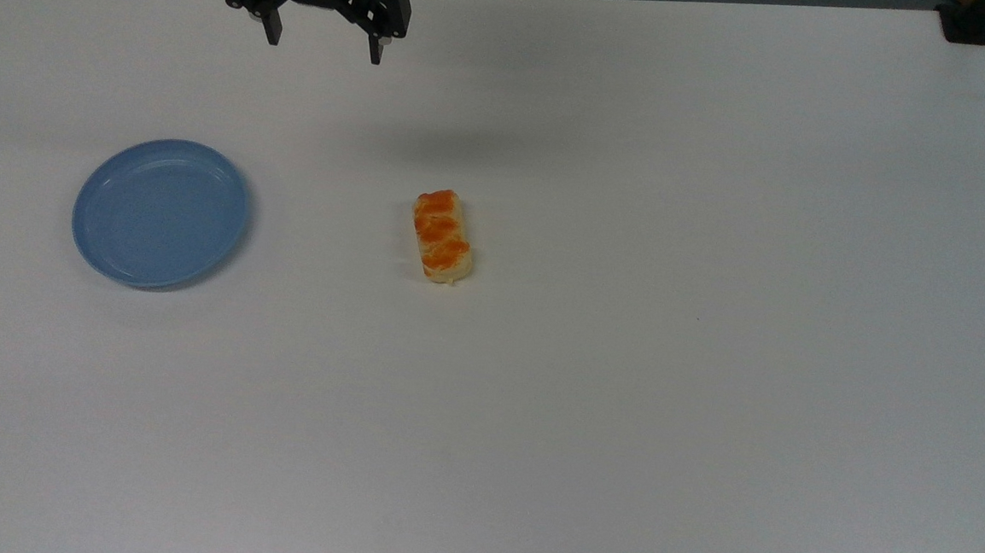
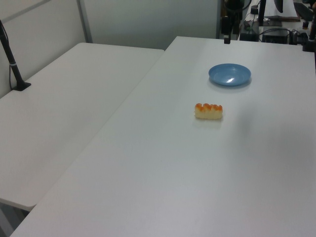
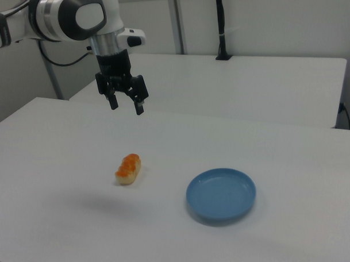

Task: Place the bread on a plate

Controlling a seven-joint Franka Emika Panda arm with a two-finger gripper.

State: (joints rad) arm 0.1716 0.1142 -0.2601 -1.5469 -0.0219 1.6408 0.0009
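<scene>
Hanging at twelve o'clock in the top view, the black two-finger gripper (image 1: 324, 44) is spread wide and holds nothing, well above the white table (image 1: 624, 361). The small oblong pale-yellow bun with orange-brown glazed stripes (image 1: 443, 236) lies on the bare table near the middle, lengthwise from twelve to six. The round light-blue shallow plate with a raised rim (image 1: 161, 213) sits well apart at the bun's nine o'clock.

From the left view, the bun (image 2: 209, 111) lies on the table (image 2: 173, 187), and the plate (image 2: 229, 74) sits near it at about one o'clock, with a gap between them.

From the right view, the gripper (image 3: 126, 106) hangs with fingers wide apart at twelve o'clock from the bun (image 3: 128, 169), high over it and clear of the table (image 3: 50, 170). The plate (image 3: 221, 195) rests at the bun's four o'clock, not touching it.
</scene>
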